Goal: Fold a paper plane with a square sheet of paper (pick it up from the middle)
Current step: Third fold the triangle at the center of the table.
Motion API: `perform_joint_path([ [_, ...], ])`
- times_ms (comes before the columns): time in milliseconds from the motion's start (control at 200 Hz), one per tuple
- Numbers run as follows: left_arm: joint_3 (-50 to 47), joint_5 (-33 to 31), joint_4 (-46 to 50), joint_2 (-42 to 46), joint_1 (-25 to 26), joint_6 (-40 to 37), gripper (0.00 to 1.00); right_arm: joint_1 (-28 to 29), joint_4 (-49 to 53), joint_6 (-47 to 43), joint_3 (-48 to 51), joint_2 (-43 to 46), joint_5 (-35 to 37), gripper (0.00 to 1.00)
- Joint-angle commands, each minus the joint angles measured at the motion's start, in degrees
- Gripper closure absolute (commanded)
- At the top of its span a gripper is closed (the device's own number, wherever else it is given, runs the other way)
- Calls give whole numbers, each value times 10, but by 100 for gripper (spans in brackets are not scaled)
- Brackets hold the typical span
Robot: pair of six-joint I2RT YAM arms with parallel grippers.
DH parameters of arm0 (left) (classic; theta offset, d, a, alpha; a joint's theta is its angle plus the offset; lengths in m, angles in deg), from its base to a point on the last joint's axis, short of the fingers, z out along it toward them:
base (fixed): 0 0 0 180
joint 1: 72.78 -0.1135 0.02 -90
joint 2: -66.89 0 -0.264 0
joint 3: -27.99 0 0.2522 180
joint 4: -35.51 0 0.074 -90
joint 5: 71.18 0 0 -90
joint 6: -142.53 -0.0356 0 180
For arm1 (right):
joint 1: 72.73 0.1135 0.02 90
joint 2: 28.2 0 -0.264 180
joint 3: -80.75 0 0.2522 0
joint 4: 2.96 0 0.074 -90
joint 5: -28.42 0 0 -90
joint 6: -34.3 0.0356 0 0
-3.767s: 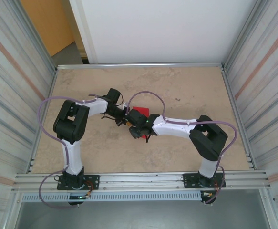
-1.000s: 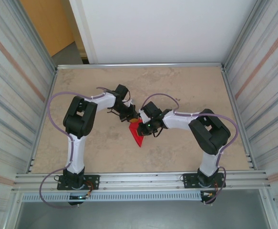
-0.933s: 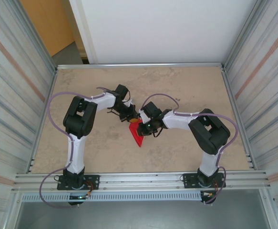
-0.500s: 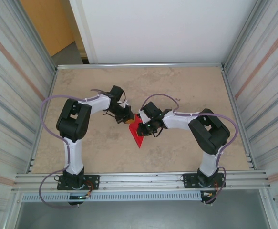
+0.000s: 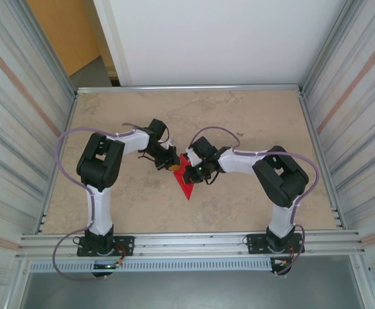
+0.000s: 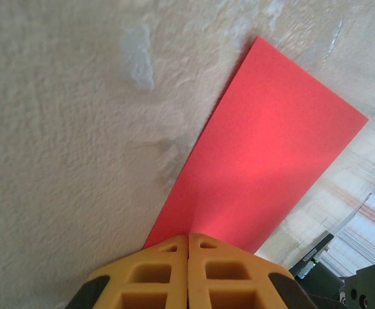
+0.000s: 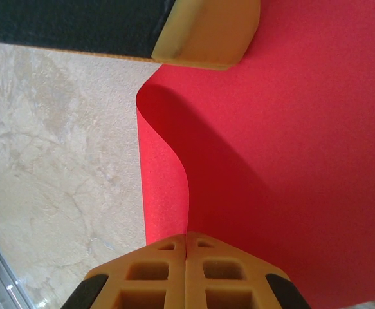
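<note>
The red sheet of paper hangs folded between my two grippers at the table's middle, tapering to a point toward the near edge. My left gripper is shut on its left side. In the left wrist view the paper runs up and right from the closed left gripper. My right gripper is shut on the other side. In the right wrist view the paper curls into a bend just ahead of the closed right gripper. A yellow fingertip of the left gripper shows at the top there.
The beige stone-patterned table has open surface all around the paper. Striped, cloth-like walls close in both sides. A metal rail runs along the near edge by the arm bases.
The left arm's elbow has swung back to the left, and its gripper has shifted slightly toward the near left with the paper. The right arm has hardly moved.
</note>
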Motion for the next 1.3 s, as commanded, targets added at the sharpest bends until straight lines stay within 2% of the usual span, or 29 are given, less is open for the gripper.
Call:
perform_joint_path([
  [0, -1, -12, 13, -10, 2, -2, 92, -4, 16, -4, -14, -12, -10, 95],
  [1293, 1, -12, 16, -14, 4, -3, 93, -4, 32, -5, -19, -21, 21, 95],
])
